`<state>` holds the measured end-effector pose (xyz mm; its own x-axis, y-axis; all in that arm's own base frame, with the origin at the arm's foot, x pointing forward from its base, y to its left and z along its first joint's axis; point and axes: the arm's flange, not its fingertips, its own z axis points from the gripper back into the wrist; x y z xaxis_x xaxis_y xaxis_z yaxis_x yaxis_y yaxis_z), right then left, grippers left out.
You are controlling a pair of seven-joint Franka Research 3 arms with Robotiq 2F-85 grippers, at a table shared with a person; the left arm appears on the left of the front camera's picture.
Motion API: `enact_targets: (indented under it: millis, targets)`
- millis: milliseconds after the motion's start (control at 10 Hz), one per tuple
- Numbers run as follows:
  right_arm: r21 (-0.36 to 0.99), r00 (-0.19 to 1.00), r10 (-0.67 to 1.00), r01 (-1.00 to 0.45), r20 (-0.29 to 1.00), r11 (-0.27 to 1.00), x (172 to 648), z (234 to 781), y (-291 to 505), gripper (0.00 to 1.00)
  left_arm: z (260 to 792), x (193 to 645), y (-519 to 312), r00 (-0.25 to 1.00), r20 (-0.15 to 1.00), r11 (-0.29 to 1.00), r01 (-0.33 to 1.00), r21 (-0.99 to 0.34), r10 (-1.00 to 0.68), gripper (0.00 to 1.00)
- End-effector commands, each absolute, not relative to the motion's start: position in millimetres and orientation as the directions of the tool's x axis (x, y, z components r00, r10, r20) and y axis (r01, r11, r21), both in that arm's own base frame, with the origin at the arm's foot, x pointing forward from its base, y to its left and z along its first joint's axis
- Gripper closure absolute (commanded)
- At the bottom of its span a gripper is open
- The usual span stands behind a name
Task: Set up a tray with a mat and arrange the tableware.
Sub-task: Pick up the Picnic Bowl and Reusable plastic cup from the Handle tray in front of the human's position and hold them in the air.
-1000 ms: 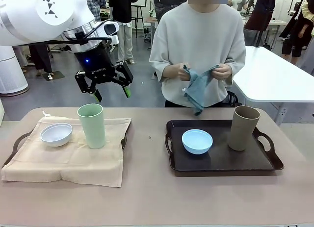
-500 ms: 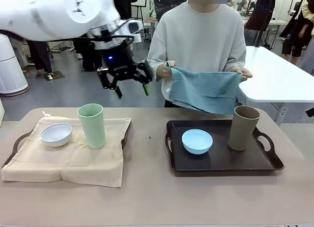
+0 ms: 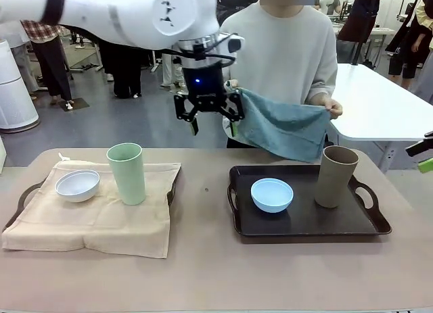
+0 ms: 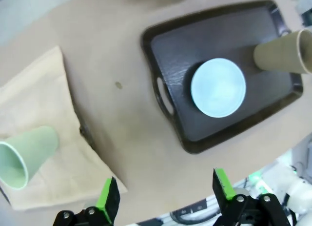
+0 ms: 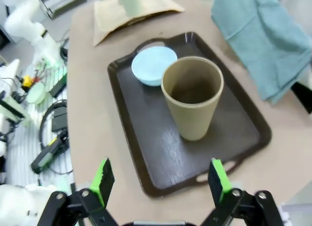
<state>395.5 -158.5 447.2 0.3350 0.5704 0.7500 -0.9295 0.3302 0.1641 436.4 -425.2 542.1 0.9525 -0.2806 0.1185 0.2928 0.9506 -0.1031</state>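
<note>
Movement first: in the front view my left arm (image 3: 135, 15) has swung away from above the pale green cup (image 3: 126, 172) to the middle. The left jaws now hang wide open and empty just beside one top corner of the teal cloth (image 3: 284, 127); whether they touch it I cannot tell. The person has shaken that cloth out of a bundle and holds it spread between both hands (image 3: 333, 109) over the far edge of the counter (image 3: 203, 272). I read this as a mat offered for the dark tray (image 3: 304, 225), so moving my open left jaws on to above the light blue bowl looks like my next step. The beige mat (image 3: 101, 222) side looks finished, with the white bowl (image 3: 77, 184) and pale green cup standing on it. The light blue bowl (image 3: 272, 195) and tan cup (image 3: 335, 176) sit on the bare dark tray, and I judge they must come off before any cloth goes down. In the left wrist view the green pads stand apart with nothing between them, high above the counter. In the right wrist view the right jaws are spread wide and empty, hovering near the tan cup (image 5: 192, 96), with the light blue bowl (image 5: 154, 65) behind it.
</note>
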Motion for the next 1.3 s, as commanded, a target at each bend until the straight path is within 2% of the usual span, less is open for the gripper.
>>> enact_targets:
  millis: [0, 400, 700, 900, 1000, 1100, 1200]
  targets:
    - [0.146, 0.316, 0.545, -0.932, 0.776, 0.331, 409, 440, -138, 0.0, 544, 446, -458, 0.949, 0.088, 0.951, 0.306, -0.05, -0.301, 0.0]
    - [0.156, 0.331, 0.53, -0.925, 0.781, 0.347, 420, 431, -116, 0.0, 512, 445, -505, 0.928, 0.056, 0.928, 0.371, -0.028, -0.369, 0.0]
    - [0.08, 0.214, 0.574, -0.965, 0.79, 0.25, 426, 429, -115, 0.0, 481, 450, -525, 0.917, 0.018, 0.917, 0.399, -0.021, -0.398, 0.0]
    - [0.02, 0.097, 0.612, -0.991, 0.785, 0.131, 431, 425, -112, 0.0, 473, 450, -533, 0.906, 0.013, 0.905, 0.423, -0.039, -0.423, 0.0]
    - [0.011, 0.084, 0.615, -0.993, 0.784, 0.121, 436, 423, -115, 0.0, 470, 451, -535, 0.904, 0.013, 0.903, 0.427, -0.045, -0.427, 0.0]
    - [0.027, 0.111, 0.62, -0.989, 0.777, 0.144, 440, 420, -114, 0.0, 472, 449, -534, 0.902, 0.025, 0.9, 0.433, -0.056, -0.432, 0.0]
    - [0.096, 0.239, 0.604, -0.961, 0.761, 0.259, 440, 422, -115, 0.0, 480, 440, -526, 0.898, 0.042, 0.891, 0.44, -0.109, -0.439, 0.0]
